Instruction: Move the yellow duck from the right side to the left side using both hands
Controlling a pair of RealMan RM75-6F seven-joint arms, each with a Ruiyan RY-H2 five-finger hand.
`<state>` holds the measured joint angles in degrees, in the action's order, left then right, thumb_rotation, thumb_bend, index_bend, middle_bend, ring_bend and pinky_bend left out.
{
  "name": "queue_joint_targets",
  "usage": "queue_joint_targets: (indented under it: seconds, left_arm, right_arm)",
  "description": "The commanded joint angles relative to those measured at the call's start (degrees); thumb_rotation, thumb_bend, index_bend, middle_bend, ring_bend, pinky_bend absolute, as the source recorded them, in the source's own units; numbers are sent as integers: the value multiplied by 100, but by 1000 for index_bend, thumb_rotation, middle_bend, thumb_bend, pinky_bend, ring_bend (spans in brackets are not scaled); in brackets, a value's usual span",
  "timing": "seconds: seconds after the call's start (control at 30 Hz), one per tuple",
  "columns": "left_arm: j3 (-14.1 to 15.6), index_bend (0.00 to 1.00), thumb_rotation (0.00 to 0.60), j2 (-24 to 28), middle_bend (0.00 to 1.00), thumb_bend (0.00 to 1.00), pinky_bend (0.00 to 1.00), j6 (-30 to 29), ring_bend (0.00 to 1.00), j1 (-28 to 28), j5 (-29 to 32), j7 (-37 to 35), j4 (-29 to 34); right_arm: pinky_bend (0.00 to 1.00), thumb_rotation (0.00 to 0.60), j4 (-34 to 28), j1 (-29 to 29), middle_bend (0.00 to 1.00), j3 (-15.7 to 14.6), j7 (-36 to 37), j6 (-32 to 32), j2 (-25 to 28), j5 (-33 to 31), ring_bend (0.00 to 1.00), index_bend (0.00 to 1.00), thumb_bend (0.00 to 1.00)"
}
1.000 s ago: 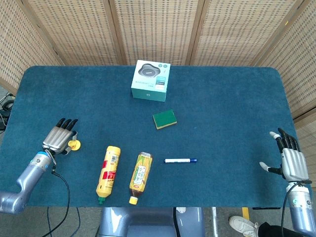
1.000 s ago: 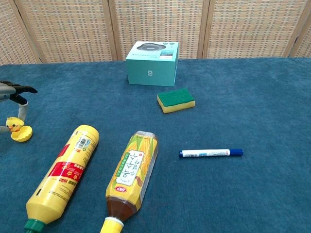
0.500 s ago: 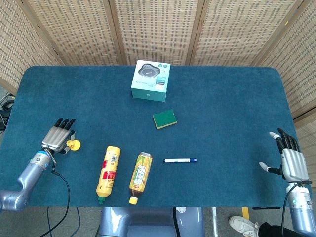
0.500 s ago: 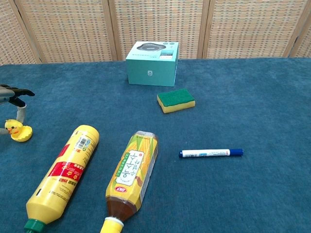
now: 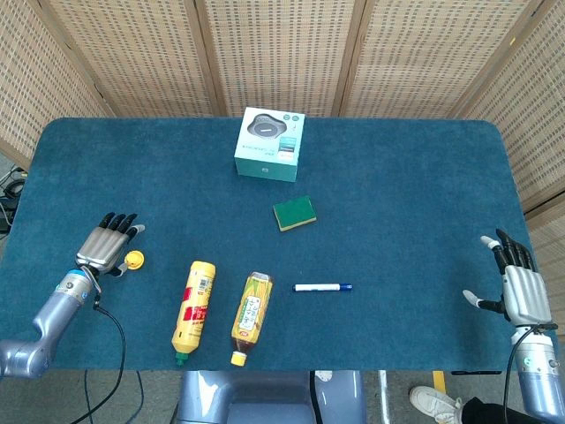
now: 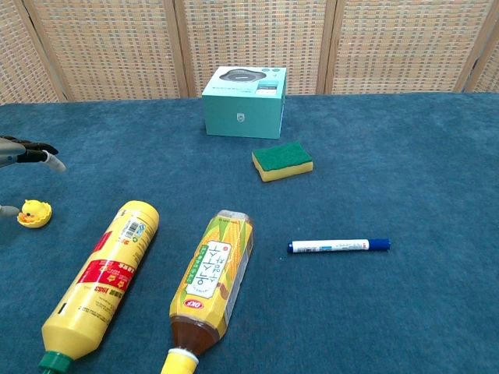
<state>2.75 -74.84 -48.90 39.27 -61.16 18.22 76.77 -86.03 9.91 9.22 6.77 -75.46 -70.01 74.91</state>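
The small yellow duck (image 5: 133, 260) (image 6: 34, 213) stands on the blue table at the left side, just right of my left hand (image 5: 105, 245). That hand is open, its fingers spread above and beside the duck without holding it; the chest view shows only its fingertips (image 6: 31, 151) at the left edge. My right hand (image 5: 516, 287) is held open above the table's right front corner, far from the duck, and does not show in the chest view.
A yellow sauce bottle (image 5: 195, 309) and a corn drink bottle (image 5: 251, 304) lie near the front. A blue-capped marker (image 5: 322, 287), a green-yellow sponge (image 5: 294, 212) and a teal box (image 5: 269, 144) sit mid-table. Wicker screens stand behind.
My left hand has let go of the duck and opened its fingers, drawing slightly back. The duck now stands free on the table. The right hand has not moved.
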Motion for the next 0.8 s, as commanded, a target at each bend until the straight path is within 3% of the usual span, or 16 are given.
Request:
queue_joint_targets:
  seconds: [0.03, 0.17, 0.3, 0.47, 0.63, 0.8]
  left_arm:
    - [-181, 76, 600, 192, 0, 306, 0, -341, 0, -172, -99, -342, 365]
    - [-359, 17, 600, 526, 0, 293, 0, -1136, 0, -520, -457, -763, 1050]
    - [-408, 0, 600, 657, 0, 282, 0, -1915, 0, -888, -648, -673, 1562]
    - [-296, 0, 600, 560, 0, 279, 0, -2837, 0, -1408, -750, -41, 2097]
    - [-107, 0, 600, 459, 0, 276, 0, -3390, 0, -1821, -931, 369, 2460]
    - [66, 0, 600, 429, 0, 181, 0, -3774, 0, -2147, -1168, 653, 2601]
  right_arm:
    - [0, 600, -10, 1, 0, -8, 4, -3, 1, 18, 0, 132, 58]
    - [0, 600, -24, 7, 0, -47, -22, -6, -6, 85, 0, 132, 57]
    - [0, 600, -54, 23, 0, -103, -29, 19, -3, 175, 0, 132, 56]
    - [0, 600, -81, 27, 0, -183, -203, -49, -16, 332, 0, 125, 53]
    - [0, 600, -187, 6, 0, -288, -374, -191, -38, 570, 0, 118, 52]
    - [0, 600, -247, -46, 0, -356, -626, -366, -62, 718, 0, 77, 52]
